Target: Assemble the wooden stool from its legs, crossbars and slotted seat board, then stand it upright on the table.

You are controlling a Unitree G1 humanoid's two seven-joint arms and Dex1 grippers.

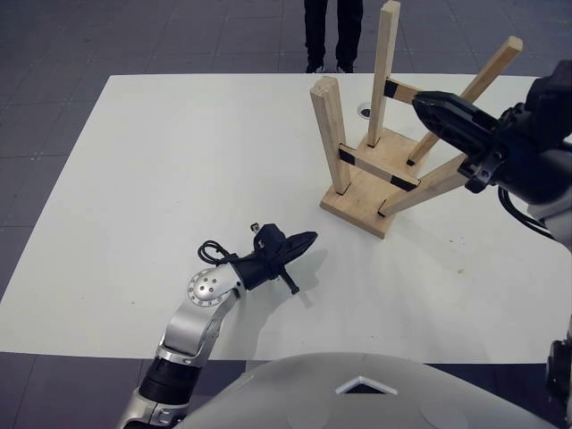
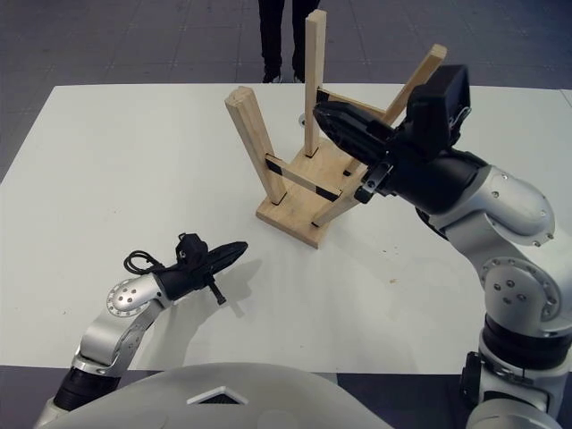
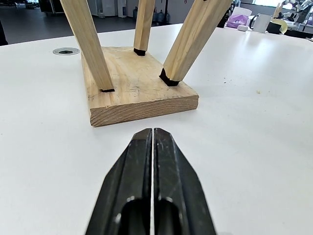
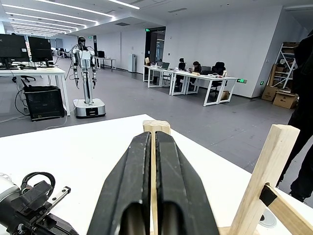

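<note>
1. Fingers [image 3: 139,161] together, the left gripper [image 1: 311,238] hovers low over the table [image 1: 161,179] left of the stool [image 1: 332,134], seemingly parked clear.
2. Stool sits inverted, seat board [image 1: 357,210] down.
3. Among the stool's legs [image 1: 386,63] hovers the right gripper [image 1: 420,102], fingers together, likely for righting it.

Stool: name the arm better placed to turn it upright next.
Right. The right gripper is up among the legs of the upturned stool, beside a crossbar. The left gripper sits low over the table, fingers shut, apart from the seat board.
</note>
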